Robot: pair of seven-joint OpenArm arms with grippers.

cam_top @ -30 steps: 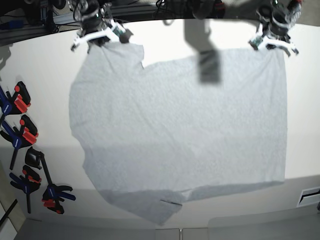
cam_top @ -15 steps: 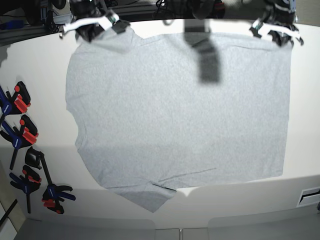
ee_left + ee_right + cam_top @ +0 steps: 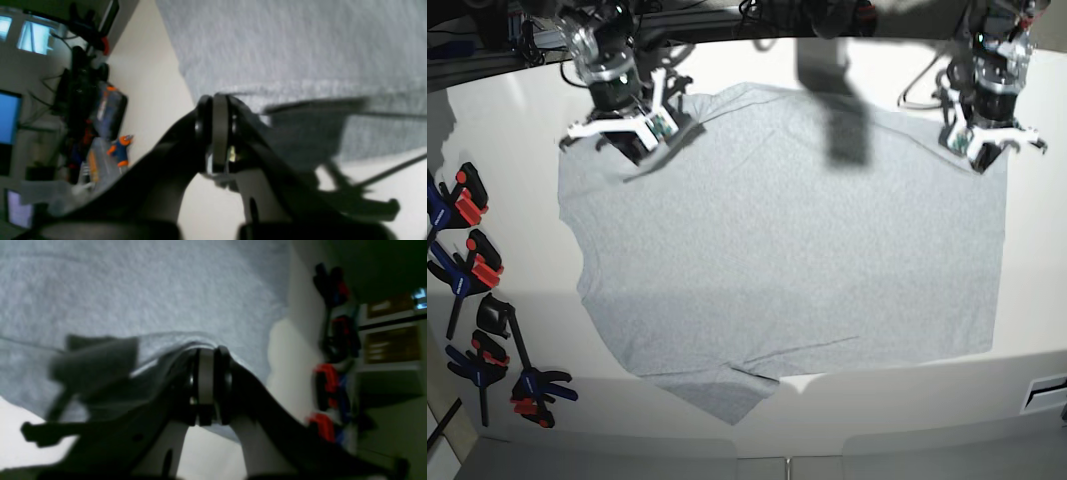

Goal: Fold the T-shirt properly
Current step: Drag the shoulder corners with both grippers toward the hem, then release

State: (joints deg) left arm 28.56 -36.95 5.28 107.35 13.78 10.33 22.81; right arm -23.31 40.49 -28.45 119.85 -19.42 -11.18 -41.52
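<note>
One T-shirt [image 3: 782,250] is lying spread across the white table [image 3: 507,130], plain grey side up; no lettering is showing in any view. It is the landmark for everything below.

Right gripper [image 3: 639,140] is sitting at the shirt's far edge, toward the clamp side. In the right wrist view its jaws are closing flat together with a ridge of grey cloth bunching up against them [image 3: 205,386], so it is pinching the shirt's edge. Left gripper [image 3: 983,150] is sitting at the opposite far corner of the shirt; the left wrist view is showing its jaws pressed together on the hem band [image 3: 217,133], again holding cloth.

Judgement on why: both arms are gripping the far edge at widely spaced points, which is leaving that edge slack and curved between them. Holding two corners at once is probably the set-up for carrying that edge over the body in one even fold. The near sleeve [image 3: 727,395] is poking out past the shirt's near edge, with a small crease beside it, and may need tidying.

Count: one shirt, two grippers, both clamping fabric. Beyond the shirt's sleeve side, spring clamps [image 3: 472,275] with red and blue handles are lying in a row along the table edge; five or so, exact count unclear.
</note>
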